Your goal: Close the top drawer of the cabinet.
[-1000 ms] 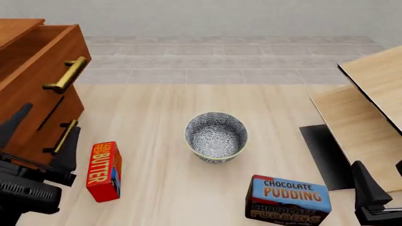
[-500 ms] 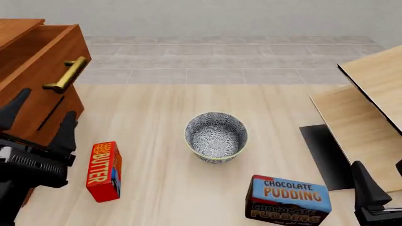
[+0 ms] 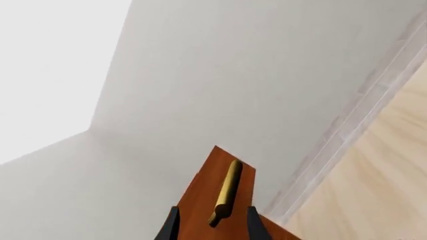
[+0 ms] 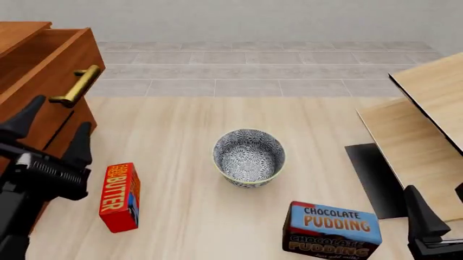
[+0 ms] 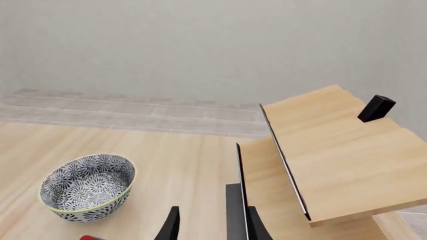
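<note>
- Pale wood tabletop under both arms, with a band of grey tiles and a plain grey wall beyond it.
- Left tool: jaws spread apart, gripping nothing, its dark fingers raised in front of the cabinet at the tabletop's left edge.
- In the left wrist view the left tool points at the top drawer, whose brass handle lies between the fingertips but beyond them; whether they touch the wood cannot be told.
- In the front view the top drawer stands pulled out from the cabinet, its handle just above the left tool.
- Butter box: red, lying flat just right of the left tool.
- Patterned bowl: near the middle of the tabletop, well apart from both tools.
- Chocolate pudding box: at the near edge, between the bowl and the right arm.
- Right tool: only its fingertips show, parted and holding nothing; in the front view one dark finger sits at the lower right corner.
- Light-wood panels: tilted at the right, over a dark mat.
</note>
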You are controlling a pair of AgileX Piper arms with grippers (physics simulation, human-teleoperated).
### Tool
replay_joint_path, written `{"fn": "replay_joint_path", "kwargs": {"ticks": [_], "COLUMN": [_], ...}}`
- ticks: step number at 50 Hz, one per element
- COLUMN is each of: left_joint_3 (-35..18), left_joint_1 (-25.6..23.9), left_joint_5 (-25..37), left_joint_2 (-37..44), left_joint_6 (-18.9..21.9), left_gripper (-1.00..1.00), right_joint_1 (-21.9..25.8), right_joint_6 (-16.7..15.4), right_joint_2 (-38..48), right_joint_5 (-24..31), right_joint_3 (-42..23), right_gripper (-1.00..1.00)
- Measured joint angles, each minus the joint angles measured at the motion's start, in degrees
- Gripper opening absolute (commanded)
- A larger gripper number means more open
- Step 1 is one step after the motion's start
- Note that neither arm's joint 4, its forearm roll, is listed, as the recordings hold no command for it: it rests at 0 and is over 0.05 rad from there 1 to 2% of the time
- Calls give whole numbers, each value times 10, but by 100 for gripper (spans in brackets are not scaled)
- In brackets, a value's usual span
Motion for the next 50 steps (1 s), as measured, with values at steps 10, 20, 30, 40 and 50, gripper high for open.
{"fn": "replay_joint_path", "kwargs": {"ticks": [10, 20, 30, 40, 50], "left_joint_3": [-11, -16, -19, -24, -28], "left_joint_1": [9, 16, 22, 29, 40], "left_joint_5": [-3, -3, -3, -2, -2], "left_joint_2": [17, 25, 34, 45, 53], "left_joint_6": [10, 17, 22, 24, 25], "left_gripper": [100, 100, 100, 100, 100], "right_joint_1": [1, 2, 3, 5, 6], "right_joint_6": [-1, -3, -5, -7, -10], "right_joint_2": [0, 0, 0, 0, 0], "right_joint_5": [0, -1, -2, -4, -5], "right_joint_3": [0, 0, 0, 0, 0], "right_gripper": [100, 100, 100, 100, 100]}}
